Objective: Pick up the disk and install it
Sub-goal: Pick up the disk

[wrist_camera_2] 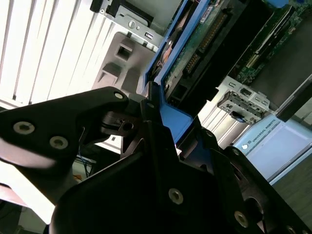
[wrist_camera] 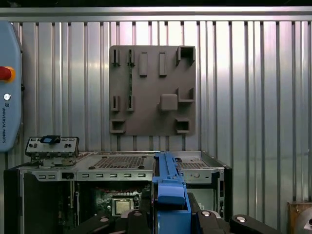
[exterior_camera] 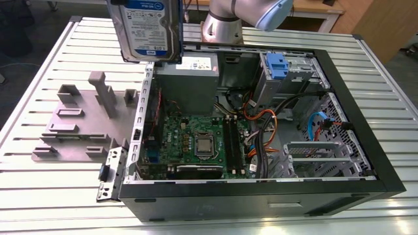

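The disk (exterior_camera: 147, 29) hangs upright at the upper left of the frame, label side to the camera, its top cut by the frame edge. Its lower edge overlaps the far left corner of an open black computer case (exterior_camera: 248, 203) that fills the middle and right. Inside lie a green motherboard (exterior_camera: 189, 137), a grey power supply (exterior_camera: 189, 83) and orange cables (exterior_camera: 261, 117), with a blue bracket (exterior_camera: 277, 66) on the drive bay at upper right. The arm (exterior_camera: 225, 22) rises at top centre. A grey fixture plate (exterior_camera: 72, 132) sits left of the case on the slatted counter (exterior_camera: 39, 196).
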You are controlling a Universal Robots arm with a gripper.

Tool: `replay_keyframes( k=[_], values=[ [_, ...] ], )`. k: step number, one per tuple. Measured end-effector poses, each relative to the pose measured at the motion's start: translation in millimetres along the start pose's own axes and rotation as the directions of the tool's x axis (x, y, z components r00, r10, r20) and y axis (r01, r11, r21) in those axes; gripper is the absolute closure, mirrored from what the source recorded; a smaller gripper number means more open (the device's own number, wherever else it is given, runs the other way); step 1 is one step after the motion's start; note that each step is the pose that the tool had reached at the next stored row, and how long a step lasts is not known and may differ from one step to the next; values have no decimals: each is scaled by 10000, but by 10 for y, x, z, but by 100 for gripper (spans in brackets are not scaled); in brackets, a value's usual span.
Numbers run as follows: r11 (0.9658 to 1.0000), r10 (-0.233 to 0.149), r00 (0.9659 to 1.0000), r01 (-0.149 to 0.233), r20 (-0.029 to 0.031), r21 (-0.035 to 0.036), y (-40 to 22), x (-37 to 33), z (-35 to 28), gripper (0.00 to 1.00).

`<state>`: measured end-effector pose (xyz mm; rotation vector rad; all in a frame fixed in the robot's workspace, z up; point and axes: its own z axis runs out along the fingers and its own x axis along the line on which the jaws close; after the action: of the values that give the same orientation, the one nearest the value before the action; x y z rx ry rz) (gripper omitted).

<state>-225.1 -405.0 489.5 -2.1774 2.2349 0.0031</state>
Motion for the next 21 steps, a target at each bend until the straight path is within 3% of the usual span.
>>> replay_keyframes(
  k=[14, 21],
  values=[
    [10000, 0, 10000, 0, 0, 0, -294, -8, 4, 64],
    [10000, 0, 10000, 0, 0, 0, -407, -11, 5, 64]
  ],
)
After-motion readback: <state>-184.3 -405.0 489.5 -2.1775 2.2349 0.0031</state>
